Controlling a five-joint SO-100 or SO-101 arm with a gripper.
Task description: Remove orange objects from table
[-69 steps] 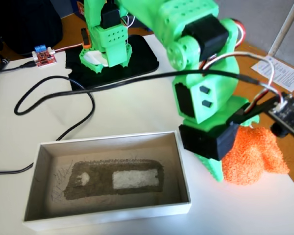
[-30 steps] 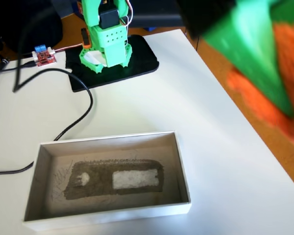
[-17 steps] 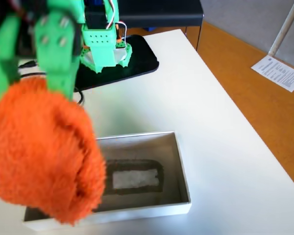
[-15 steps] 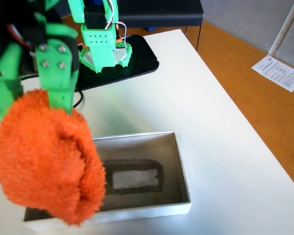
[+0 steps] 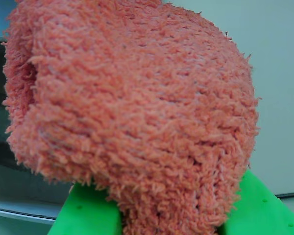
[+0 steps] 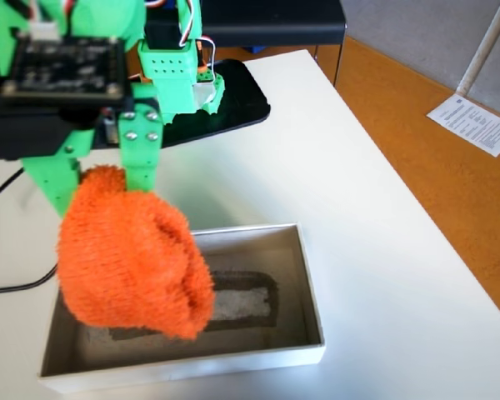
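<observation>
Orange lump: fuzzy knitted orange object (image 6: 133,260) hangs off the table, over the left half of the white box (image 6: 310,287) near the table's front edge; it fills the wrist view (image 5: 132,112).
End effector: green end effector (image 6: 100,185) clamped on the lump's top, one finger (image 6: 139,158) either side; in the wrist view green finger tips (image 5: 81,215) show under the fuzz. Closed on it, not slack.
Change: 2.3 s ago the lump lay by the table's right edge under the arm; since then it was lifted, swung across, and in the last half second it has come lower and more over the box.
Task meaning: lump is off the table surface; judged nearly done, release into the box likely remains.
Table: white table (image 6: 358,217) shows no other orange thing.
Far side: arm base (image 6: 179,71) on black mat (image 6: 242,100) near the back edge.
</observation>
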